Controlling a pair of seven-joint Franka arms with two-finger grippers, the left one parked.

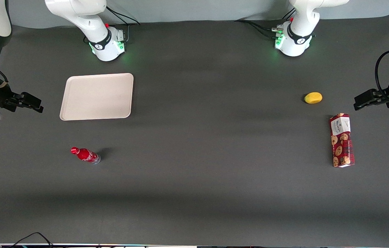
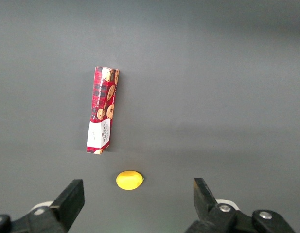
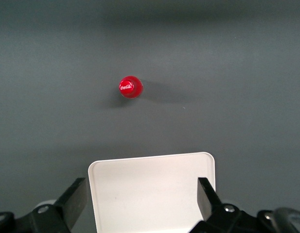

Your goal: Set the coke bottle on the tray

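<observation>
The coke bottle (image 1: 85, 155), small and red with a red cap, stands upright on the dark table, nearer to the front camera than the tray (image 1: 97, 96). The tray is flat, beige and has nothing on it. My gripper (image 1: 38, 104) hangs open and holds nothing, beside the tray at the working arm's end of the table and well apart from the bottle. In the right wrist view the gripper (image 3: 141, 190) looks down on the tray (image 3: 152, 194), and the bottle's cap (image 3: 131, 87) shows past the tray's edge.
A red cookie box (image 1: 342, 140) lies flat toward the parked arm's end of the table, with a small yellow fruit (image 1: 313, 97) beside it, farther from the front camera. Both also show in the left wrist view: the box (image 2: 102, 115) and the fruit (image 2: 129, 180).
</observation>
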